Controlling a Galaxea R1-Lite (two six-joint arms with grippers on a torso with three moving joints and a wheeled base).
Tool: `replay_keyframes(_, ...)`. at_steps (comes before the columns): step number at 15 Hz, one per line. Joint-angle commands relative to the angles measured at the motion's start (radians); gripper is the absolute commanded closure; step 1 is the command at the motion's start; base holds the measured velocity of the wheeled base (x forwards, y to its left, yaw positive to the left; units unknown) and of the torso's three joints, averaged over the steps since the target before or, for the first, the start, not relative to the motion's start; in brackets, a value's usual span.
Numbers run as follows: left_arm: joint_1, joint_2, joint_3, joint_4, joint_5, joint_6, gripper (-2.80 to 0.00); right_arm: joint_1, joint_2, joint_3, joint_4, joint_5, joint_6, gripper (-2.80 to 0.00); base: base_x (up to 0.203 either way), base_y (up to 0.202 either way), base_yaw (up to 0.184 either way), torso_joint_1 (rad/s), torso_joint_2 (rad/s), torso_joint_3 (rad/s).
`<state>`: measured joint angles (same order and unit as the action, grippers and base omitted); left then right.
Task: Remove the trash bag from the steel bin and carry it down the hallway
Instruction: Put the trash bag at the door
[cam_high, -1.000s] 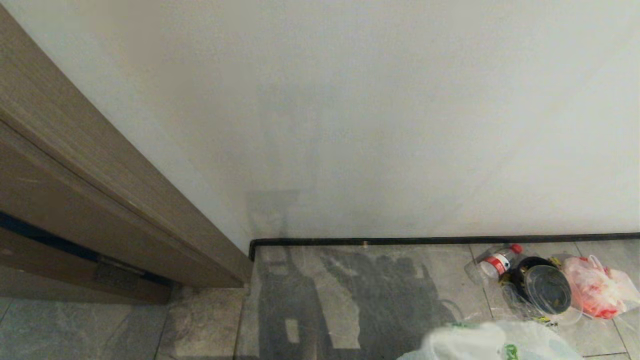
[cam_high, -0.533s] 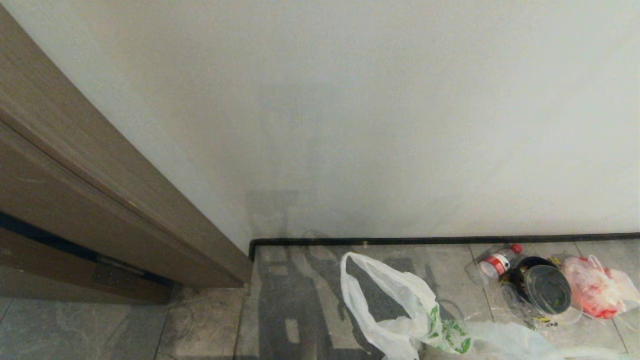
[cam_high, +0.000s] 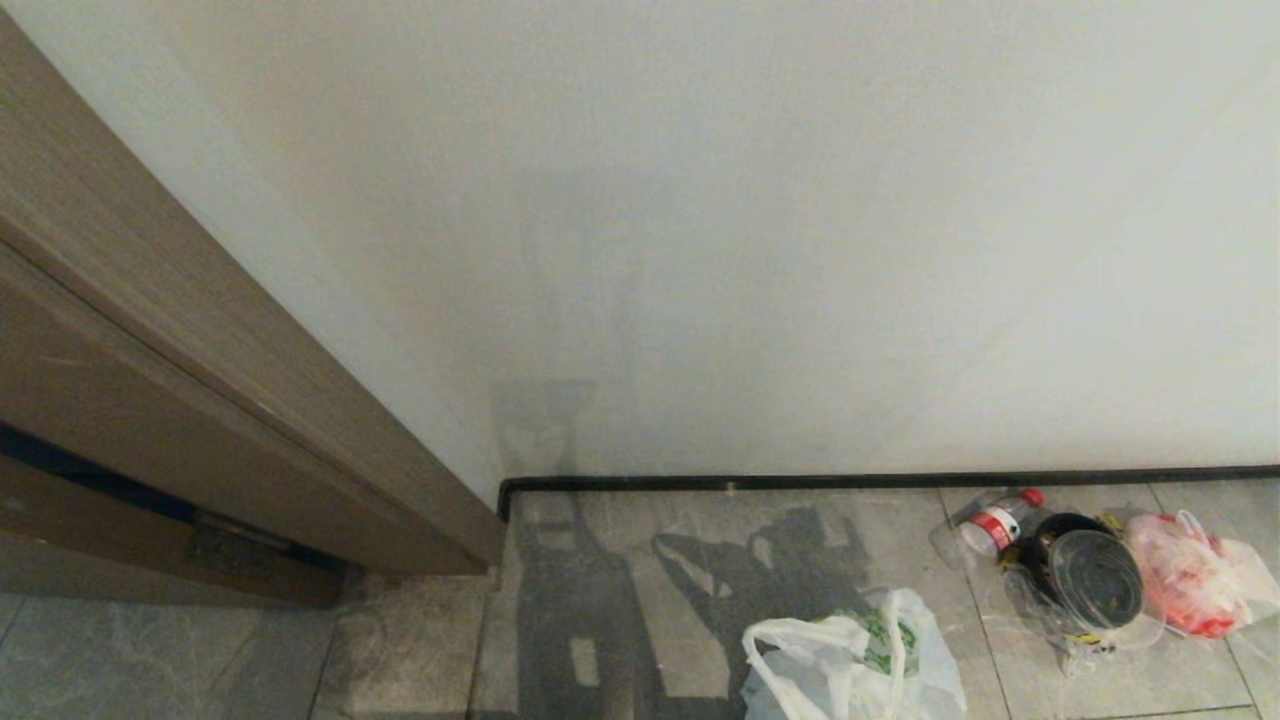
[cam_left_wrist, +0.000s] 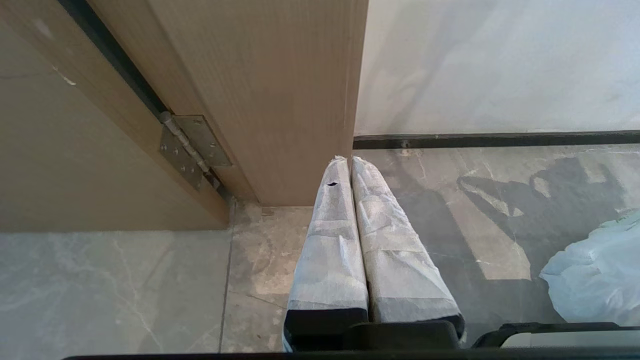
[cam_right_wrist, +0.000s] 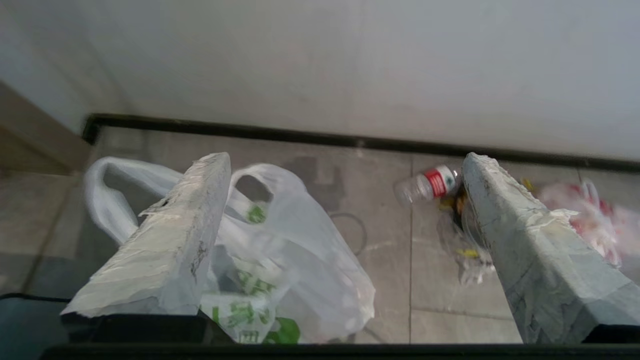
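Observation:
The trash bag (cam_high: 850, 665), thin white plastic with green print and loop handles, lies crumpled on the hallway floor (cam_high: 640, 600) near the wall. The right wrist view shows my right gripper (cam_right_wrist: 346, 160) open well above the floor, its wrapped fingers wide apart. The trash bag (cam_right_wrist: 280, 260) sits beside and partly behind one finger (cam_right_wrist: 170, 240), gripped by nothing. My left gripper (cam_left_wrist: 347, 160) is shut and empty, parked by the wooden door frame (cam_left_wrist: 280, 100); the trash bag's edge (cam_left_wrist: 595, 280) shows off to its side. The steel bin is out of view.
Litter lies along the black baseboard (cam_high: 880, 481) to the bag's right: a clear red-capped bottle (cam_high: 990, 525), a black round container with a clear lid (cam_high: 1090, 575), and a clear bag with red contents (cam_high: 1195, 580). The brown door frame (cam_high: 200, 400) stands on the left.
The bag was at the head view's bottom edge, then stretched out leftward with a handle looped up, and has now dropped into a heap on the floor. The surroundings have not shifted.

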<state>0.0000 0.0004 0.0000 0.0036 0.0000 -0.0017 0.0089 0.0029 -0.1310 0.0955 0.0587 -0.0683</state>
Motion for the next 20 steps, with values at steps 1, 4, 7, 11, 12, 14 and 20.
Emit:
replay_keyframes(1,0.0,0.001,0.0,-0.001,0.0,0.0,0.0,0.0,0.007,-0.045,0.049,0.005,0.002,-2.8,0.0,0.0,0.0,0.0,0.0,0.0)
replay_keyframes(4,0.0,0.001,0.0,-0.001,0.0,0.0,0.0,-0.001,-0.043,-0.034,0.128,0.0,0.018,-2.8,0.0,0.0,0.0,0.0,0.0,0.0)
replay_keyframes(7,0.0,0.001,0.0,-0.001,0.0,0.001,0.0,0.0,-0.043,-0.008,0.127,-0.023,0.023,-2.8,0.0,0.0,0.0,0.0,0.0,0.0)
replay_keyframes(11,0.0,0.001,0.0,-0.001,0.0,0.002,0.0,0.0,-0.043,0.007,0.127,-0.037,0.082,0.0,0.0,0.0,0.0,0.0,0.0,0.0)
replay_keyframes(12,0.0,0.001,0.0,-0.001,0.0,0.002,0.0,0.0,-0.043,0.007,0.13,-0.037,0.084,0.0,0.0,0.0,0.0,0.0,0.0,0.0)
replay_keyframes(14,0.0,0.001,0.0,-0.001,0.0,0.002,0.0,0.0,-0.043,0.011,0.13,-0.036,0.099,0.0,0.0,0.0,0.0,0.0,0.0,0.0)
replay_keyframes(20,0.0,0.001,0.0,-0.001,0.0,0.005,0.0,0.0,-0.043,0.011,0.133,-0.029,0.102,0.0,0.0,0.0,0.0,0.0,0.0,0.0)
